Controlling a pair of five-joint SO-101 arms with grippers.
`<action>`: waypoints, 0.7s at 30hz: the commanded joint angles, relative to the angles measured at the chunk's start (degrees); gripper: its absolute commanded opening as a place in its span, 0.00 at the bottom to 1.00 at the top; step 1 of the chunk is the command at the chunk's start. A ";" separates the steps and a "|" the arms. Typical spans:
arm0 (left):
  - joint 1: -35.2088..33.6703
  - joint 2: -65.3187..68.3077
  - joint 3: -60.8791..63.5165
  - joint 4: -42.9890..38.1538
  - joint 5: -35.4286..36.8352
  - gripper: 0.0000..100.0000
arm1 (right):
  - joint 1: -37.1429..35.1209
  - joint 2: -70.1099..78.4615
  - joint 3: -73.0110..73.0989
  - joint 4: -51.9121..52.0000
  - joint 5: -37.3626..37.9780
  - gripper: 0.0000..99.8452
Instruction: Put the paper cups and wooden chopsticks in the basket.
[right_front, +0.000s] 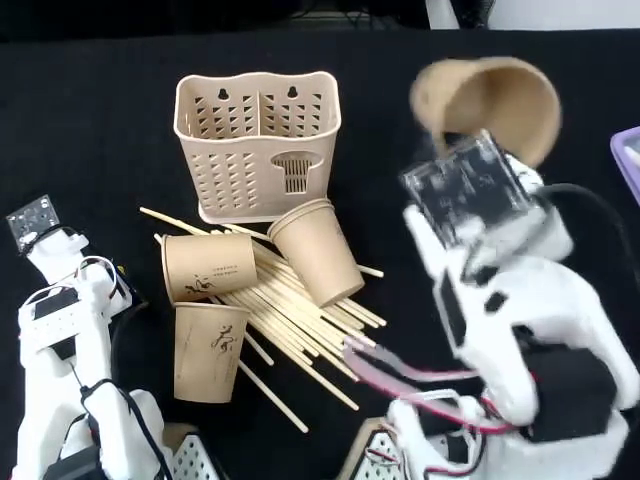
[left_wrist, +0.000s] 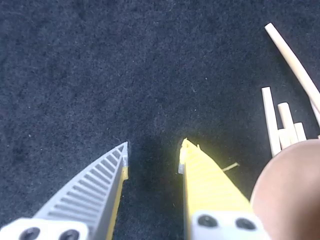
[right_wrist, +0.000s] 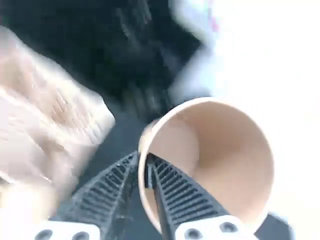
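Observation:
My right gripper (right_wrist: 144, 167) is shut on the rim of a paper cup (right_wrist: 215, 160), held high in the air. From above, that cup (right_front: 490, 100) hangs right of the beige slotted basket (right_front: 258, 145). Three more paper cups lie on the black cloth: one tipped (right_front: 318, 250) by the basket's front, one on its side (right_front: 208, 266), one (right_front: 205, 350) nearer the front. Wooden chopsticks (right_front: 290, 320) are strewn under and around them. My left gripper (left_wrist: 152, 155) stands open low over bare cloth at the left, chopstick ends (left_wrist: 280, 120) and a cup edge (left_wrist: 290, 190) beside it.
A purple container edge (right_front: 628, 160) shows at the far right. The white left arm (right_front: 70, 330) rests at the front left, the right arm's body and red cables (right_front: 420, 380) at the front right. Black cloth covers the table.

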 joint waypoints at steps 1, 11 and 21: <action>-0.48 -1.32 -0.48 -0.97 0.70 0.17 | -8.62 8.84 -5.14 -3.43 -1.49 0.01; -0.40 -1.23 -0.48 -0.97 0.70 0.17 | -10.73 39.69 -25.19 -9.32 -1.49 0.01; -0.40 -1.32 -0.48 -0.97 0.62 0.17 | -13.63 58.68 -46.20 4.04 -1.49 0.01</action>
